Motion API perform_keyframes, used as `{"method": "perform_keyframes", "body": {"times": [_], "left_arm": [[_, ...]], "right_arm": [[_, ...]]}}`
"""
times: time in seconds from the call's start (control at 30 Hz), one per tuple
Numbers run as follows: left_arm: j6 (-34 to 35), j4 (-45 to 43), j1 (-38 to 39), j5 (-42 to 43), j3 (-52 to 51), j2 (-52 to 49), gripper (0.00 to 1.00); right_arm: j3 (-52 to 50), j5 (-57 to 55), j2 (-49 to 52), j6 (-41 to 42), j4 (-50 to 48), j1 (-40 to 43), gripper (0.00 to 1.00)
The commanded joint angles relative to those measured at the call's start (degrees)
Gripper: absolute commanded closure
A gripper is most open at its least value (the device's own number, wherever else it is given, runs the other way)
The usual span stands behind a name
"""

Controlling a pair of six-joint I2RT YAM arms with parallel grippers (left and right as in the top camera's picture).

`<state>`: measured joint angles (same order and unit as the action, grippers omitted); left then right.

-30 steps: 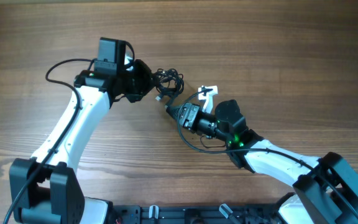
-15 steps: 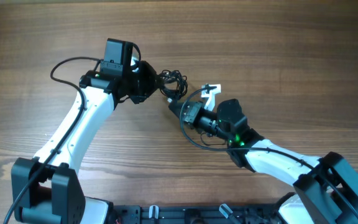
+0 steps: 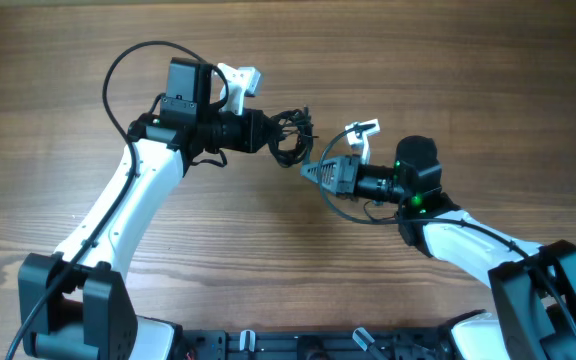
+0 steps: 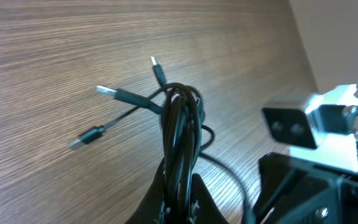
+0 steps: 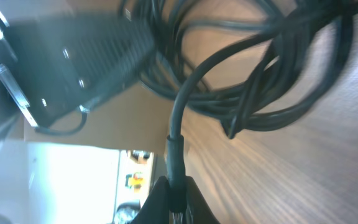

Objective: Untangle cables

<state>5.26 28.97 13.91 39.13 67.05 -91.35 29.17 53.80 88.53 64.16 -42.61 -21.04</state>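
**Both hands pinched on the cable tangle at mid-tabletop**

In the overhead view the cables [image 3: 291, 140] form a small black knot of loops over the wooden tabletop [image 3: 448, 60], a little above the middle, directly between the two arms. The left hand [image 3: 271, 136] reaches in from the left, its fingers pressed together on the near side of the bundle. The right hand [image 3: 309, 170] comes from the lower right, its tip just below and to the right of the knot.

From the left wrist, the left hand [image 4: 180, 198] clamps several strands at once; the cables [image 4: 180, 121] rise from the fingers as a tight upright loop. Three plugs [image 4: 108, 92] stick out of it to the left and upward, each pointing a different way.

From the right wrist, the right hand [image 5: 174, 198] is closed on a single cord [image 5: 180, 115] at its thickened end. That cord runs up into the blurred loops of the tangle. The bundle is held clear of the wood.
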Motion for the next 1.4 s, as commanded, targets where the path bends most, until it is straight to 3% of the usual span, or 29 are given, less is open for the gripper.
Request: {"method": "perform_keyframes", "body": {"times": [0.0,0.13,0.3,0.4,0.6,0.7,0.77,0.9,0.93,0.97,1.07,1.13,1.2,1.3,1.37], "left_arm": [[-2.6,-0.8,2.9,3.9,0.4,-0.5,0.96],[-6.5,-0.8,6.2,3.9,0.4,-0.5,0.96],[-6.6,-0.9,6.2,4.2,0.4,-0.5,0.96],[-9.1,-0.4,6.2,8.7,0.4,-0.5,0.96],[-15.6,5.5,6.2,9.5,0.4,-0.5,0.96],[-15.1,4.0,6.2,13.8,0.4,-0.5,0.96],[-9.8,-0.8,6.2,20.2,0.4,-0.5,0.96],[2.0,-3.8,6.2,20.9,0.4,-0.5,0.96],[3.6,-3.7,6.2,20.9,0.4,-0.5,0.96],[8.9,-4.0,6.2,20.8,0.4,-0.5,0.96],[18.0,-6.1,6.0,19.9,0.4,-0.5,0.96],[26.4,-9.9,5.4,17.3,0.4,-0.5,0.96],[38.1,-14.0,4.1,12.0,0.4,-0.5,0.96],[59.1,-14.4,2.2,3.5,0.4,-0.5,0.96],[78.9,-14.4,1.6,0.2,0.4,-0.5,0.96]], "right_arm": [[0.5,2.4,0.3,-1.2,0.3,-1.3,0.96],[0.5,-2.3,0.3,0.1,0.5,1.8,0.96],[0.5,-7.2,0.3,2.1,4.8,3.3,0.96],[0.5,-9.7,0.3,3.6,4.8,3.3,0.96],[0.5,-12.1,0.3,11.1,-2.5,3.3,0.96],[0.5,-16.0,0.3,11.7,-0.6,3.2,0.96],[0.5,-17.9,0.3,11.6,2.6,2.4,0.95],[0.5,-19.1,0.4,7.3,3.1,1.6,0.91],[0.5,-19.1,0.3,6.6,2.7,1.9,0.85],[0.5,-18.8,0.3,6.0,1.3,3.4,0.59],[0.5,-9.7,0.3,3.3,-4.1,7.9,0.25],[0.5,-1.0,0.3,3.3,-6.1,12.6,0.13],[0.5,6.3,0.3,-1.0,-6.0,17.0,0.01],[0.4,10.1,0.3,-11.1,-4.8,19.8,0.00],[0.4,7.3,0.3,-19.3,0.4,19.2,0.00]]}}
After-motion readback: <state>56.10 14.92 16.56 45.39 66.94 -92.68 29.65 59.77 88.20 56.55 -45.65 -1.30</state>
